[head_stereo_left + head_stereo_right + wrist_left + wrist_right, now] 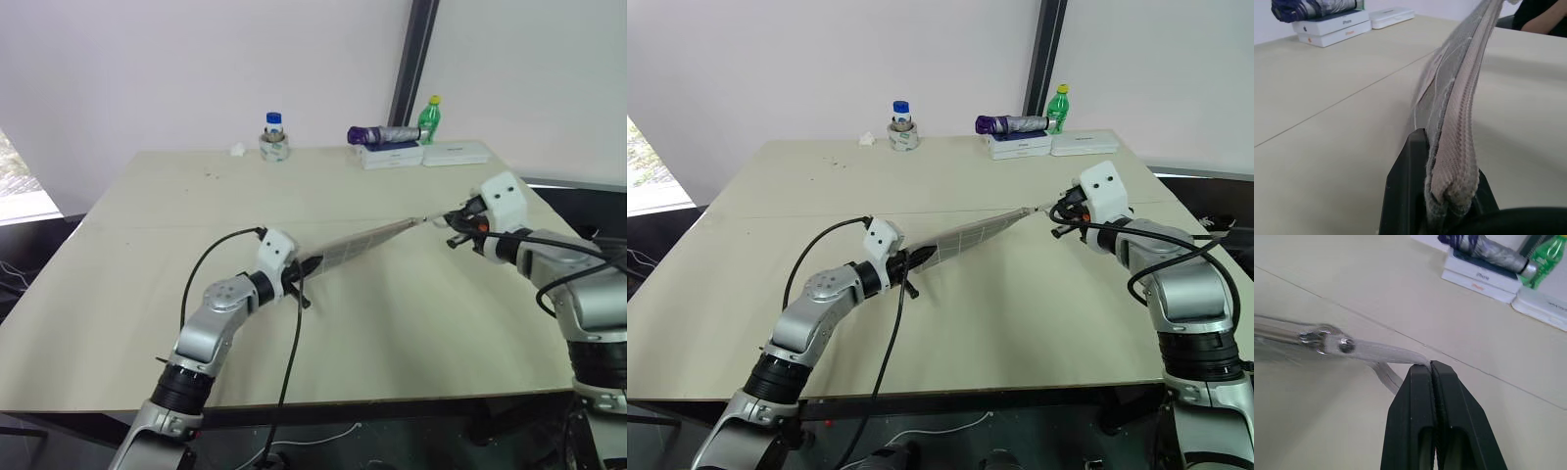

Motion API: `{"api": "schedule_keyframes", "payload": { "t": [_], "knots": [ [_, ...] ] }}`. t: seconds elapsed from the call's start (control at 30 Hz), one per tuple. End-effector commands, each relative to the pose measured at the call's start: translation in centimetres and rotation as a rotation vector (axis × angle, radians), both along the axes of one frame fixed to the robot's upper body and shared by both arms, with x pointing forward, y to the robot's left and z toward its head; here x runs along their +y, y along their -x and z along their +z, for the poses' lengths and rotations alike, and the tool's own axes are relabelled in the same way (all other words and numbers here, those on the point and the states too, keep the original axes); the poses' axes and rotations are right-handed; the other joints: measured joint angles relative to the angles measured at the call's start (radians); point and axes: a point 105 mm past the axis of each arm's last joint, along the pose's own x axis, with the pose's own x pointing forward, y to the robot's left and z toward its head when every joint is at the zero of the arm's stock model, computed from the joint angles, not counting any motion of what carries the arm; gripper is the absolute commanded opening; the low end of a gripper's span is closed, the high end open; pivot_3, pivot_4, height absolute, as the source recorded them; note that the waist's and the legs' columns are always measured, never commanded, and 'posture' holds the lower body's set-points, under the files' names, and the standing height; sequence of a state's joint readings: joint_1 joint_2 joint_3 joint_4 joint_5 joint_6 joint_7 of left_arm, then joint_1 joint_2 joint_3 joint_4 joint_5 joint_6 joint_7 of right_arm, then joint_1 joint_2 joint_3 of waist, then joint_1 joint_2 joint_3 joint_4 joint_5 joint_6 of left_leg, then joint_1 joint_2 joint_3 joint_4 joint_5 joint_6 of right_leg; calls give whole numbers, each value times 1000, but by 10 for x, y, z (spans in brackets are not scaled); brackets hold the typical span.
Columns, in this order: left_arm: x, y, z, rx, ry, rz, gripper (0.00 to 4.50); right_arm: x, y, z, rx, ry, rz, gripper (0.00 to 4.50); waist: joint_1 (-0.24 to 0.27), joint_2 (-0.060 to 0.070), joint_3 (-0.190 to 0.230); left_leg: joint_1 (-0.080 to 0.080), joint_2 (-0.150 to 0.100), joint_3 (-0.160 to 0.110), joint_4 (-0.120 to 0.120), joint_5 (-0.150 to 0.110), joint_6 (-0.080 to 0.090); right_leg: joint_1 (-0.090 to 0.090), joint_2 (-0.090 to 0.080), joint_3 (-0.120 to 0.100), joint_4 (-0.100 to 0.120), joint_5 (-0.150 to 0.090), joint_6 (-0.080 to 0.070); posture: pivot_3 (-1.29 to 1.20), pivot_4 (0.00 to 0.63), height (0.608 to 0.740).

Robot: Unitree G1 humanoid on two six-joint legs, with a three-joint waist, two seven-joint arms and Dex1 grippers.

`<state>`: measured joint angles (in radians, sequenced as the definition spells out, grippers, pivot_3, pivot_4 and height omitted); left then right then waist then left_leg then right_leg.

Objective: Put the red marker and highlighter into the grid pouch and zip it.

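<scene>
Grid pouch (355, 241) stretched between both clamped end effectors above table (147, 294).

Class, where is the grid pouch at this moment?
The grid pouch hangs stretched above the table's middle, between the left end effector and right end effector.

The grid pouch (970, 235) hangs stretched above the table (745, 294) between the two arms. The left gripper (911, 262) clamps its lower end, while the right gripper (1055, 209) pinches the pull cord (1036, 210) at its upper end.
</scene>
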<state>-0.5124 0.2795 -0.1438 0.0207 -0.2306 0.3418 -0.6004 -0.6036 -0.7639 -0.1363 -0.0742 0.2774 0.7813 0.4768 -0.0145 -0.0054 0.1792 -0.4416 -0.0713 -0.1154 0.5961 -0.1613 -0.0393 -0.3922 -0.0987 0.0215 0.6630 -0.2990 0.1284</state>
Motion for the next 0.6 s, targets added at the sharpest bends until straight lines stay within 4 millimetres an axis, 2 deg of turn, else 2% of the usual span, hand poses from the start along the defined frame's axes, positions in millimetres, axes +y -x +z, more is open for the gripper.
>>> {"api": "schedule_keyframes", "payload": {
  "t": [0.03,0.13,0.17,0.2,0.23,0.33,0.43,0.47,0.6],
  "knots": [
    [17,-2,4,-45,-25,42,0,-4,6,18,-72,43,-12,63,0,0,0,0,0,0,0,0,0,0,0,0,0,0,0,0,150,740],
    [15,1,0,-44,-52,15,0,16,11,10,-41,26,97,63,0,0,0,0,0,0,0,0,0,0,0,0,0,0,0,0,150,740],
    [15,2,-1,-42,-60,10,525,22,13,8,-27,14,129,669,0,0,0,0,0,0,0,0,0,0,0,0,0,0,0,0,150,740],
    [14,3,-2,-35,-62,4,687,28,15,6,-17,8,161,908,0,0,0,0,0,0,0,0,0,0,0,0,0,0,0,0,150,740],
    [14,5,-3,-32,-62,-7,1013,32,18,4,-9,4,187,1383,-1,0,0,0,0,0,0,0,0,0,0,0,0,0,0,0,150,740],
    [16,8,-3,-26,-64,-16,2471,41,26,2,4,7,254,2882,1,0,0,0,0,-1,0,0,0,0,0,0,0,0,0,0,150,740],
    [25,9,-2,-25,-80,-1,3951,41,32,1,8,26,277,4412,3,0,0,0,1,-1,0,0,0,0,0,0,0,0,0,0,150,740],
    [30,9,-1,-25,-85,11,4430,40,35,0,11,36,284,4500,2,0,0,0,1,-1,0,0,0,1,0,0,0,0,0,0,150,740],
    [54,14,-2,5,-83,58,4430,34,50,-8,38,96,325,4500,2,0,0,0,1,-1,0,0,0,0,-1,0,0,0,0,0,150,740]
  ]
}}
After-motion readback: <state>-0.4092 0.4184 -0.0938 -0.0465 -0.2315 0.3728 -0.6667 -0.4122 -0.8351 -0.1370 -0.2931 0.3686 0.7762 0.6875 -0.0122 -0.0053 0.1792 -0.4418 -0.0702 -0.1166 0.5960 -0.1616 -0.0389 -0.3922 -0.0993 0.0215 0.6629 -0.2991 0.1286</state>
